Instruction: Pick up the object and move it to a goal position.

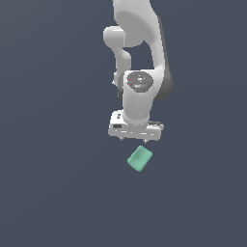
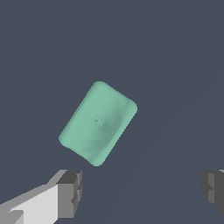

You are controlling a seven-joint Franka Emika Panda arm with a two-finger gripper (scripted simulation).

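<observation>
Closest to us in the wrist view, our gripper has its two grey fingers spread wide apart with nothing between them, so we are in the approach, not yet the grasp. The object lies on the dark floor just beyond the fingers, outside the gap and nearer to one finger than the other. To do this step well, we judge that we need to bring the gap over the block's middle, turn the wrist so the fingers close across its narrow sides, since it lies at a slant to them, and only then descend.

The block is flat, mint-green and rectangular with rounded corners, with a small mark at its centre. In the exterior view it sits just below the gripper, apart from it. No goal marker is visible.
</observation>
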